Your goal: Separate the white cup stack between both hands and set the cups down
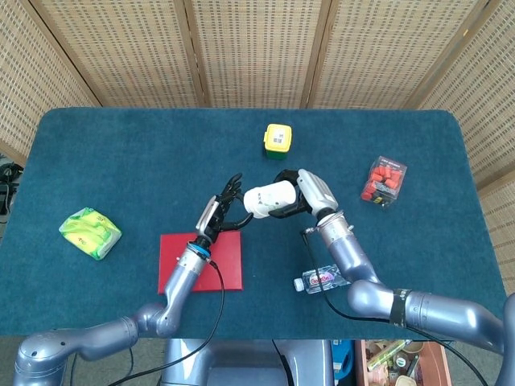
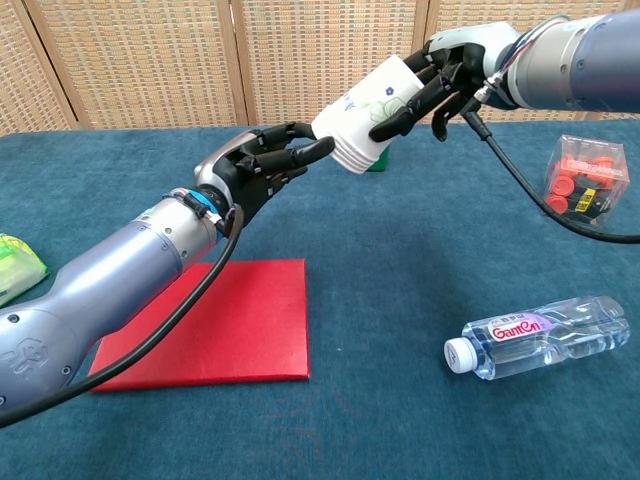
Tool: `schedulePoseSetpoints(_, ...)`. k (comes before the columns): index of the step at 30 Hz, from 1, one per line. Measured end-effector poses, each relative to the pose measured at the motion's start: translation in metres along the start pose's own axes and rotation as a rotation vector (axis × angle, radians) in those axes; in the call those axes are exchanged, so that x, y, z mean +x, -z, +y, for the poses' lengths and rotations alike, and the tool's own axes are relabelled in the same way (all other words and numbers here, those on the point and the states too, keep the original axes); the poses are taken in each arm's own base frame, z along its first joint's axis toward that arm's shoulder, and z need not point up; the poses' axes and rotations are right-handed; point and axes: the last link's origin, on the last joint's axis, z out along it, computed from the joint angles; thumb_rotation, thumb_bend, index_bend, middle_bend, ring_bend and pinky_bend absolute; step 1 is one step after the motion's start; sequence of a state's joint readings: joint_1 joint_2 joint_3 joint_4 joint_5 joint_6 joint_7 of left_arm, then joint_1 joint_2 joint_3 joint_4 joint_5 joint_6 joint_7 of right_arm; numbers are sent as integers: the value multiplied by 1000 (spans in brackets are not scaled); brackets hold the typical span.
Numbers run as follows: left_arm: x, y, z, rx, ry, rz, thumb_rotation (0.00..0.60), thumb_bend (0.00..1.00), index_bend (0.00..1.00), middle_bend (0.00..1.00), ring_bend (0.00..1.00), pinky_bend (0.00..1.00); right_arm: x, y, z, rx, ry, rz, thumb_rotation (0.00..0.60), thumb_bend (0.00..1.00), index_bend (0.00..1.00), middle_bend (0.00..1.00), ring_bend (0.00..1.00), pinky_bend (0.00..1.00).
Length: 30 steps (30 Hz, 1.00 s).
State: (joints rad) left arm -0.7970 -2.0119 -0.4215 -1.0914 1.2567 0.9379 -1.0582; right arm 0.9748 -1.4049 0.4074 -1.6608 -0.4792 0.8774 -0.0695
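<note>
My right hand (image 2: 440, 72) (image 1: 306, 193) grips the white cup stack (image 2: 362, 113) (image 1: 269, 199) in the air, tilted on its side with the rim end pointing left. The stack bears small printed marks and shows several nested rims. My left hand (image 2: 265, 162) (image 1: 227, 203) is raised with its fingers spread, and its fingertips (image 2: 318, 148) reach the stack's rim end. They touch or nearly touch the rim; I cannot tell whether they pinch it. Both hands hover above the blue table, beyond the far edge of the red mat (image 1: 201, 261) (image 2: 215, 320).
A water bottle (image 2: 540, 335) (image 1: 319, 280) lies at the front right. A clear box of red pieces (image 2: 585, 180) (image 1: 385, 181) sits far right. A yellow-green box (image 1: 277, 138) stands behind the hands. A green packet (image 1: 90, 232) lies at the left.
</note>
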Motion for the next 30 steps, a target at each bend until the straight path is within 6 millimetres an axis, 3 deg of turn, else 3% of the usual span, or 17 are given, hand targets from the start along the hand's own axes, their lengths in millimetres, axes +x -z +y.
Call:
schedulePoseSetpoints(9,-7,-1,-1,4,14,-7,600,320,601,0,0,0,1,1,3,-5,-3,1,600,152,754,611,487,733)
schedulePoseSetpoints(30,-1,3,-6,17,29,24,600,355,661,0,0,0,11,7,5,-3,-1,23,600,152,754,612,487,733)
